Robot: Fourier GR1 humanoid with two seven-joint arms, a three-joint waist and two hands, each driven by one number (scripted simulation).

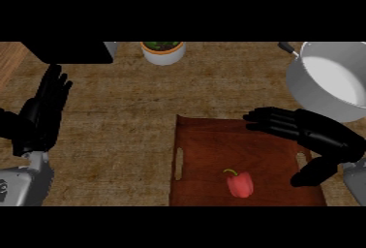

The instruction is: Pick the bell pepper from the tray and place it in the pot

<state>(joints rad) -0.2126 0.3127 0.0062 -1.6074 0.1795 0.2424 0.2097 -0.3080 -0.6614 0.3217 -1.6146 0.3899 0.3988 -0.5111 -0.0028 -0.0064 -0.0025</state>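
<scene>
Bell pepper on brown tray, mottled tan counter, both hands' fingers spread, holding nothing

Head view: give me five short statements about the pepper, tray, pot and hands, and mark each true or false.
1. The bell pepper lies on the tray. True.
2. The pot already holds the pepper. False: nothing shows inside it.
3. The right hand is open above the tray. True.
4. The left hand holds the pepper. False: it rests open at the view's left, off the tray.
5. The pot stands left of the tray. False: it stands at the upper right.
</scene>
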